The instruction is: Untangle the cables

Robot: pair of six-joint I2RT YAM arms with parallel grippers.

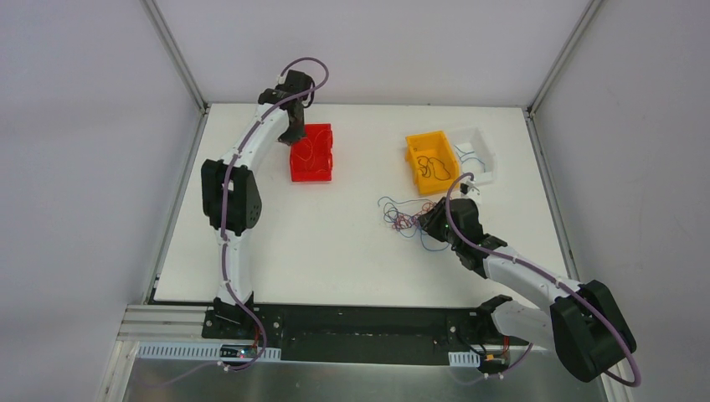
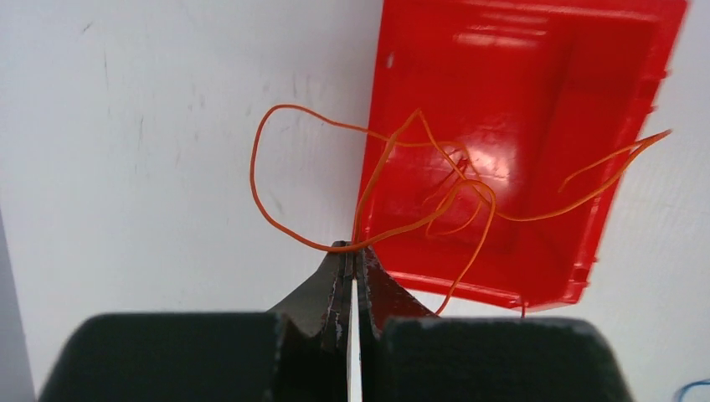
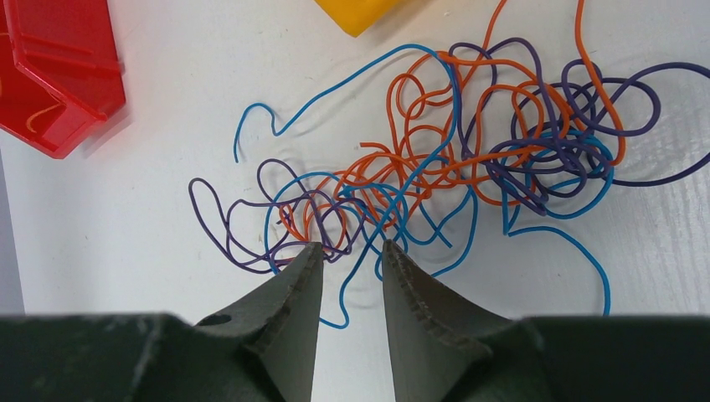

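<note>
A tangle of thin orange, blue and purple cables (image 3: 435, 167) lies on the white table, also in the top view (image 1: 406, 219). My right gripper (image 3: 352, 249) is open, its tips down at the near edge of the tangle, a blue strand between the fingers. My left gripper (image 2: 352, 248) is shut on an orange cable (image 2: 276, 213), held above the left rim of the red bin (image 2: 519, 134); the cable's loops hang over the bin. In the top view the left gripper (image 1: 293, 134) hangs at the red bin's (image 1: 322, 167) left edge.
A yellow bin (image 1: 429, 146) holding a dark cable and a white bin (image 1: 479, 155) holding a blue cable stand at the back right. The red bin's corner (image 3: 59, 75) and the yellow bin's corner (image 3: 360, 12) show in the right wrist view.
</note>
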